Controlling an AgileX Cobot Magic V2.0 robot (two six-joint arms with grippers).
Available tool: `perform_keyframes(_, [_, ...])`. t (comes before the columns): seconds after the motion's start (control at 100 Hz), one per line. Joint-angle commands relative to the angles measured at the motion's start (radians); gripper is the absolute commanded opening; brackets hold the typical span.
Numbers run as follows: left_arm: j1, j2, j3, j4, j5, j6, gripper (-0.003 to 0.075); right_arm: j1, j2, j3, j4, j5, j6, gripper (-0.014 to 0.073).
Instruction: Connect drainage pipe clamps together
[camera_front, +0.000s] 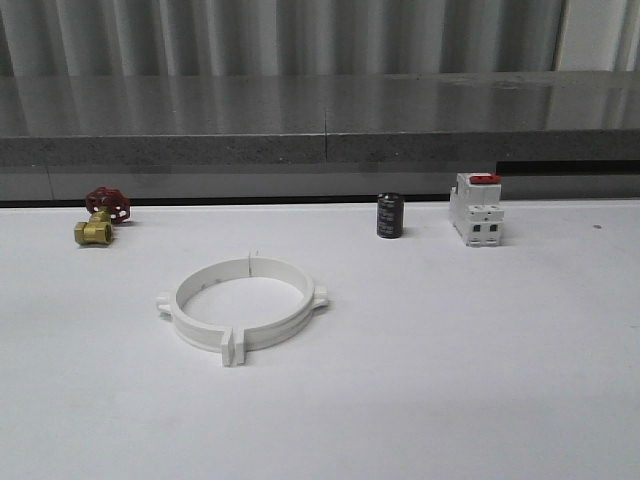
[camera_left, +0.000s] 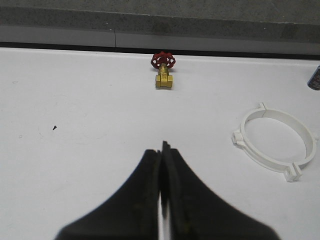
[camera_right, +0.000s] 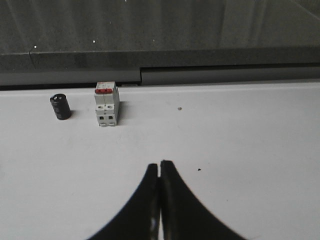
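Observation:
The two white drainage pipe clamps (camera_front: 242, 305) lie on the white table left of centre, set end to end as one full ring with tabs at the front, back and both sides. The left wrist view shows the same ring (camera_left: 276, 141) off to one side of my left gripper (camera_left: 161, 150), which is shut with nothing in it, over bare table well short of the ring. My right gripper (camera_right: 160, 165) is shut and empty too, above bare table and apart from the clamps.
A brass valve with a red handwheel (camera_front: 101, 217) stands at the back left. A black cylinder (camera_front: 390, 216) and a white block with a red top (camera_front: 477, 209) stand at the back right. A grey ledge (camera_front: 320, 150) runs behind the table.

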Motion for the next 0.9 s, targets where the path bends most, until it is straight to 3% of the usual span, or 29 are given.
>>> perform_keyframes(0.0, [0.002, 0.008, -0.027, -0.005, -0.079, 0.001, -0.0020, 0.007, -0.040, 0.075, -0.009, -0.215, -0.008, -0.0067])
perform_keyframes(0.18, [0.002, 0.008, -0.027, -0.005, -0.079, 0.001, -0.0020, 0.046, -0.132, 0.238, -0.008, -0.332, -0.008, -0.0067])
perform_keyframes(0.42, [0.002, 0.008, -0.027, -0.005, -0.079, 0.001, -0.0020, 0.067, -0.218, 0.333, -0.008, -0.446, -0.008, -0.0067])
perform_keyframes(0.89, [0.002, 0.008, -0.027, -0.005, -0.079, 0.001, -0.0020, 0.067, -0.258, 0.332, -0.008, -0.499, -0.008, -0.0067])
